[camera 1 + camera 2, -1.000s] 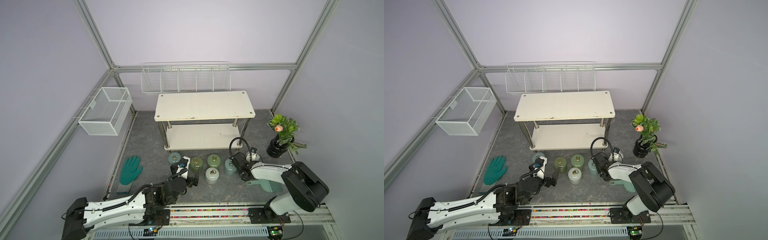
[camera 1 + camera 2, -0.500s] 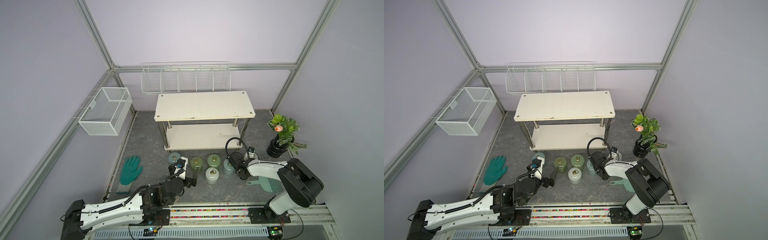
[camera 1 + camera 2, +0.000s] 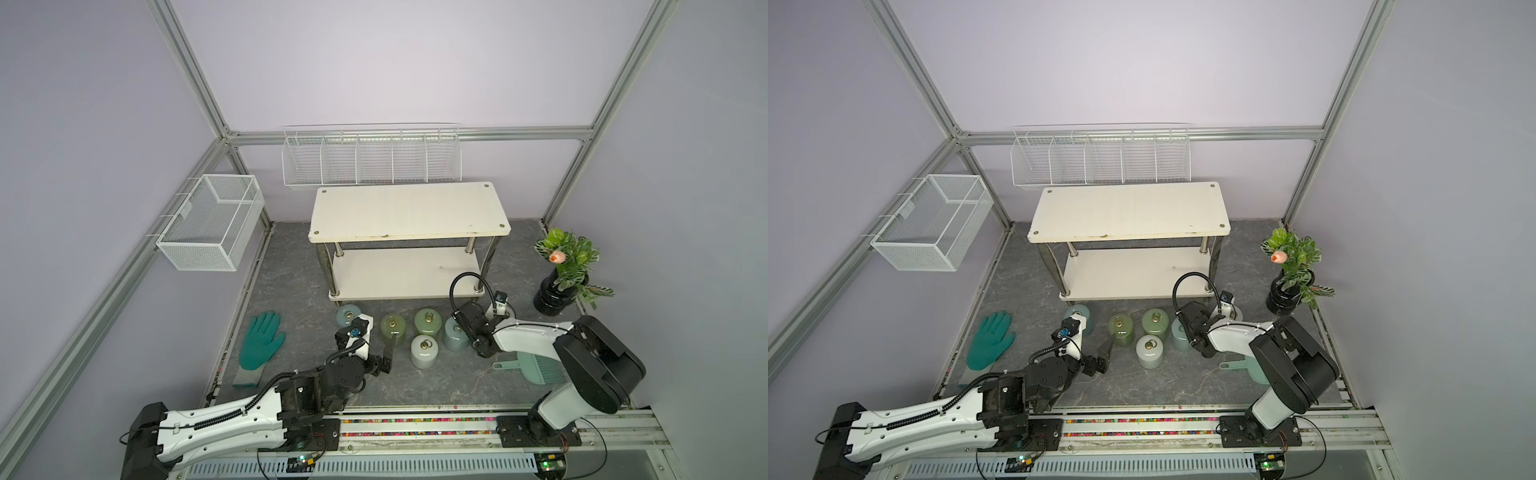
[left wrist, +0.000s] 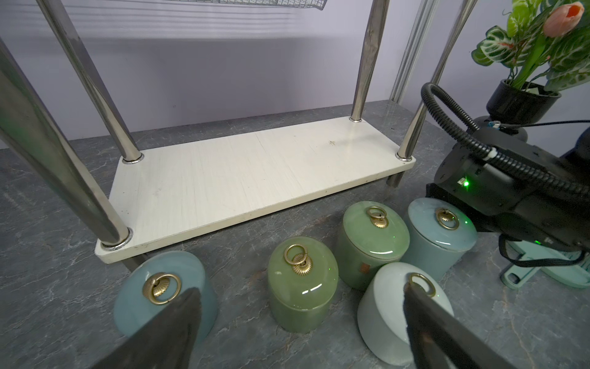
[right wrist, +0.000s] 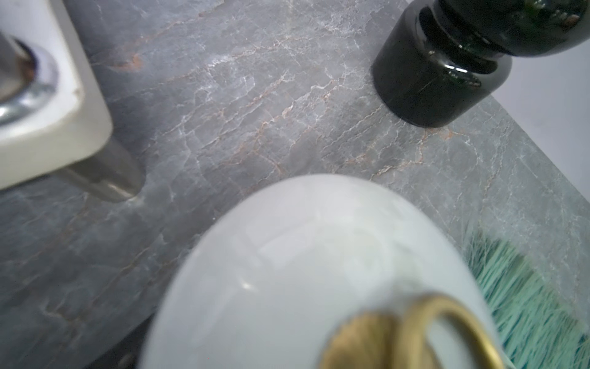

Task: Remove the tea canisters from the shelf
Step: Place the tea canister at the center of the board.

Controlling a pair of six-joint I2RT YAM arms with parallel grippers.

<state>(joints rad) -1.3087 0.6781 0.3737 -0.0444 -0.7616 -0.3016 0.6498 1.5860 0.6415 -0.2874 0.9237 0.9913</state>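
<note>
- Shelf (image 3: 409, 212): two cream boards on chrome posts.
- left gripper (image 4: 300, 287): out in front of the shelf, jaws spread wide, gripping nothing.
- right gripper (image 3: 478, 332): by the shelf's front leg on the robot's right, close over a white tea canister (image 5: 303, 255). It's wide open.
- On the floor just in front of the shelf: green tea canister (image 3: 392, 328), another green one (image 3: 428, 322), pale blue tea canister (image 3: 455, 336), another pale blue one (image 3: 347, 313), second white one (image 3: 424, 353).

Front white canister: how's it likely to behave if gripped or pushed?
The white canister has a glossy glaze, so probably slippery in a grip. It looks ceramic: likely heavy, chippable if knocked. Standing upright, it should slide, not roll.
</note>
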